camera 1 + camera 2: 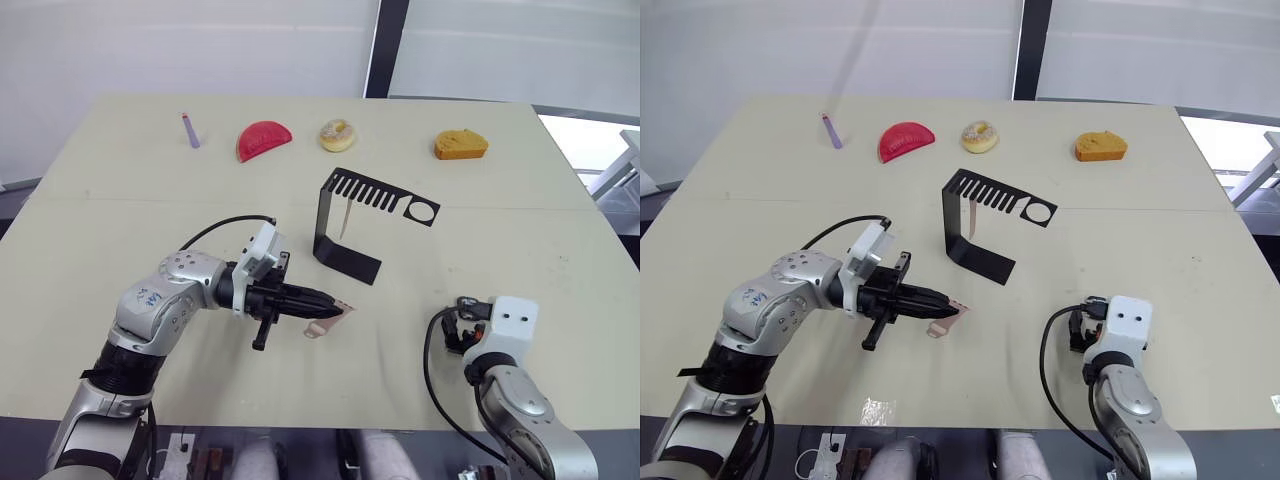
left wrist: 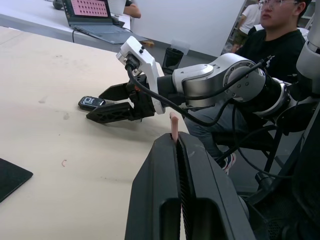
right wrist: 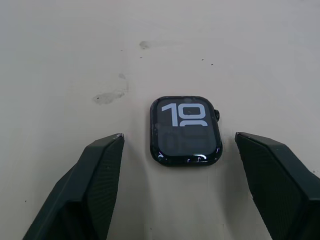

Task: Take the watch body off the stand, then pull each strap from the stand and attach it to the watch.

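The black stand (image 1: 345,228) is upright at mid-table, and one pale pink strap (image 1: 344,218) hangs from its comb-slotted arm. In front of it, just left of its base and well above the table, my left gripper (image 1: 328,298) is shut on the other strap (image 1: 332,318), whose free end droops towards the tabletop. In the left wrist view the strap's tip (image 2: 173,125) sticks out past the closed fingers. The watch body (image 3: 185,131) lies flat on the table at the front right, screen up. My right gripper (image 3: 178,135) is open, with one finger on each side of the watch and neither touching it.
Along the far edge of the table lie a purple stick (image 1: 190,130), a red half-round piece (image 1: 263,139), a doughnut (image 1: 337,135) and an orange bread-like piece (image 1: 460,145). A person (image 2: 280,45) sits beyond the table's right side.
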Controlling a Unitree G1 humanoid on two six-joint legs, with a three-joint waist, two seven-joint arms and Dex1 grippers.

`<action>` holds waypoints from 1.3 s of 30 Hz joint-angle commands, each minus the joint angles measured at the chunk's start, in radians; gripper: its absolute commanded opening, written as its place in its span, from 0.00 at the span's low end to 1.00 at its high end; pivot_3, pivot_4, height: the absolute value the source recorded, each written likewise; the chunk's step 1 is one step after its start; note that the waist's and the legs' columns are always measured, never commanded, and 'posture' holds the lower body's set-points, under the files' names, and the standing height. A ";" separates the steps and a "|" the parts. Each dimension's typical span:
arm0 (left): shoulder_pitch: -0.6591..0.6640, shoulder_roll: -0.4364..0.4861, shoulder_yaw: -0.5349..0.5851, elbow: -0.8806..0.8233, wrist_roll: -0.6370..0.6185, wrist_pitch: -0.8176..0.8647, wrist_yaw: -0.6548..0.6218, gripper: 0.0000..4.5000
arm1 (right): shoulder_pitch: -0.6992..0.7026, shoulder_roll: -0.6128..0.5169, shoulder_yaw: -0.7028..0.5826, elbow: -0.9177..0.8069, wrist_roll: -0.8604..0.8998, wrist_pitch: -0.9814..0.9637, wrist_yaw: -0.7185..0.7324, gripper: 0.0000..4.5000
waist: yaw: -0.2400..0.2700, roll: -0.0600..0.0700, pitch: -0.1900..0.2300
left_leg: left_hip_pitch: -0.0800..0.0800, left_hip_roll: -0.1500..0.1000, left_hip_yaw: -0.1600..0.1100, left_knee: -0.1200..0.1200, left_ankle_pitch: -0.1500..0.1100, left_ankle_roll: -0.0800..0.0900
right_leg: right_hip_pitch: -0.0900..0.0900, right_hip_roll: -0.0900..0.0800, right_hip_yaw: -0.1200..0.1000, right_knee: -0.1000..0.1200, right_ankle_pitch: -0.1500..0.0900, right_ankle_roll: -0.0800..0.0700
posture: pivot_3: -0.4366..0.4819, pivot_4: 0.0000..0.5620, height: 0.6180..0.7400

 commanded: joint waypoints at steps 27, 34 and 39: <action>-0.005 -0.006 0.032 -0.040 -0.024 -0.007 0.011 0.00 | -0.041 0.054 -0.050 0.008 -0.054 0.034 0.034 0.46 | -0.003 0.000 0.000 | 0.000 0.000 0.000 0.001 0.000 0.000 | 0.000 0.000 0.000 0.001 0.000 0.000 | 0.48 0.27 0.98; 0.002 0.007 0.052 -0.046 -0.023 -0.010 0.016 0.00 | -0.082 -0.043 -0.143 -0.098 0.038 0.146 0.146 0.33 | -0.002 0.000 0.000 | 0.000 0.000 0.000 0.001 0.000 0.000 | 0.000 0.000 0.000 0.002 0.000 0.000 | 0.48 0.27 0.98; 0.008 0.049 0.065 -0.029 0.046 -0.110 -0.017 0.00 | -0.142 -0.266 -0.280 -0.141 0.338 0.378 0.424 0.33 | -0.006 0.000 0.000 | 0.001 -0.001 0.001 0.001 0.000 0.000 | -0.001 0.000 0.001 0.003 0.000 0.000 | 0.48 0.27 0.98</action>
